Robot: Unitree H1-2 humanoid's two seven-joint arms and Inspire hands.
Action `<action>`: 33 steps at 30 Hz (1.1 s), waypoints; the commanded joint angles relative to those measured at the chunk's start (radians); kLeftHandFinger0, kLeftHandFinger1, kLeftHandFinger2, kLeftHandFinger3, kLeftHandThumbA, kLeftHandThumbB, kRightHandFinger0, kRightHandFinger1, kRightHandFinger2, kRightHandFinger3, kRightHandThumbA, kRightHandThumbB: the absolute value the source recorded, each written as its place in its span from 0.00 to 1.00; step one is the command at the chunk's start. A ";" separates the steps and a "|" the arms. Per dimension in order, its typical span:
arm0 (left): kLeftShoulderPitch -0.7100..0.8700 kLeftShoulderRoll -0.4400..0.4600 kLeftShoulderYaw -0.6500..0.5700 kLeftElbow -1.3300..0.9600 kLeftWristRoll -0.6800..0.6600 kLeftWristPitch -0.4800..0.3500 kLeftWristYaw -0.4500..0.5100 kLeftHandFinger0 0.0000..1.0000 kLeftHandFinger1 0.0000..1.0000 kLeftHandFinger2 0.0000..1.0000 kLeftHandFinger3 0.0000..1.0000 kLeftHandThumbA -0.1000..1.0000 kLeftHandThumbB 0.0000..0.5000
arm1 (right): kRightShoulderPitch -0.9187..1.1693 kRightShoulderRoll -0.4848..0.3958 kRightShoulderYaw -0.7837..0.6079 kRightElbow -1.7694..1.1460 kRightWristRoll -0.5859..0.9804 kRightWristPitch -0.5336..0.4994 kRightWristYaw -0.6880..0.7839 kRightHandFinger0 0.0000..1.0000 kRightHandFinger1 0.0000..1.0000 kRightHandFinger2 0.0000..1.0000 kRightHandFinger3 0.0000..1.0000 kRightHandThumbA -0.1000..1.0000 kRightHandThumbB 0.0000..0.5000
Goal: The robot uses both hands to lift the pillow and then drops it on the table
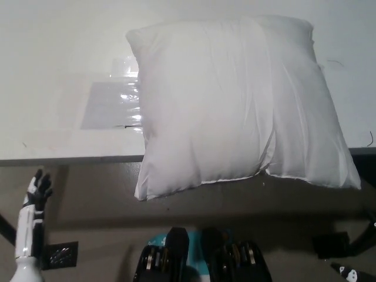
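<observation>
Across the frame's centre and right: white pillow (235, 100) on the white table (53, 117), overhanging its near edge.
At lower left, left hand (38, 191) hanging free, fingers spread, grasping nothing.

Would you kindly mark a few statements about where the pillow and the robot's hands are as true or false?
1. The white pillow hangs past the near edge of the table. True.
2. The left hand grips the pillow. False: it hangs low at the lower left, apart from the pillow.
3. The right hand rests on top of the pillow. False: no right hand shows on it.
4. A shiny clear patch lies on the table left of the pillow. True.
</observation>
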 commanded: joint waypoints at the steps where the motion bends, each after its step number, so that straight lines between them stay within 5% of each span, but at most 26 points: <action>1: 0.020 -0.007 0.046 -0.120 -0.026 -0.070 0.074 1.00 1.00 1.00 1.00 1.00 0.37 | 0.022 0.000 0.022 -0.081 0.001 -0.145 -0.245 1.00 1.00 1.00 1.00 0.71 0.49; 8: 0.012 -0.016 0.072 -0.257 0.003 -0.070 0.112 1.00 1.00 1.00 1.00 1.00 0.50 | 0.008 0.007 0.007 -0.172 -0.019 -0.145 -0.311 1.00 1.00 1.00 1.00 0.78 0.58; 12: -0.037 0.023 0.090 -0.353 0.049 -0.070 0.149 1.00 1.00 1.00 1.00 1.00 0.29 | -0.036 -0.003 -0.059 -0.248 0.034 -0.145 -0.235 1.00 1.00 1.00 1.00 0.85 0.62; 15: -0.068 0.038 0.099 -0.376 0.020 -0.070 0.132 1.00 1.00 1.00 1.00 1.00 0.30 | -0.074 -0.013 -0.089 -0.266 0.029 -0.145 -0.217 1.00 1.00 1.00 1.00 0.88 0.65; 17: -0.113 0.055 0.119 -0.408 -0.014 -0.070 0.111 1.00 1.00 1.00 1.00 1.00 0.38 | -0.127 -0.025 -0.125 -0.277 0.048 -0.135 -0.177 1.00 1.00 1.00 1.00 0.94 0.76; 21: -0.204 0.093 0.140 -0.382 0.045 -0.061 0.109 1.00 1.00 1.00 1.00 1.00 0.32 | -0.187 -0.070 -0.142 -0.291 0.085 -0.073 -0.111 1.00 1.00 1.00 1.00 0.93 0.76; 24: -0.297 0.126 0.130 -0.367 0.004 0.079 0.080 1.00 1.00 1.00 1.00 1.00 0.53 | -0.263 -0.112 -0.140 -0.273 0.112 0.038 -0.047 1.00 1.00 1.00 1.00 1.00 0.89; 29: -0.390 0.145 0.117 -0.288 -0.108 0.192 0.044 1.00 1.00 1.00 1.00 1.00 0.38 | -0.380 -0.145 -0.119 -0.197 0.199 0.104 0.042 1.00 1.00 1.00 1.00 1.00 0.68; 33: -0.447 0.151 0.109 -0.179 -0.135 0.205 0.021 1.00 1.00 1.00 1.00 1.00 0.45 | -0.443 -0.173 -0.101 -0.226 0.186 0.267 0.107 1.00 1.00 1.00 1.00 1.00 0.75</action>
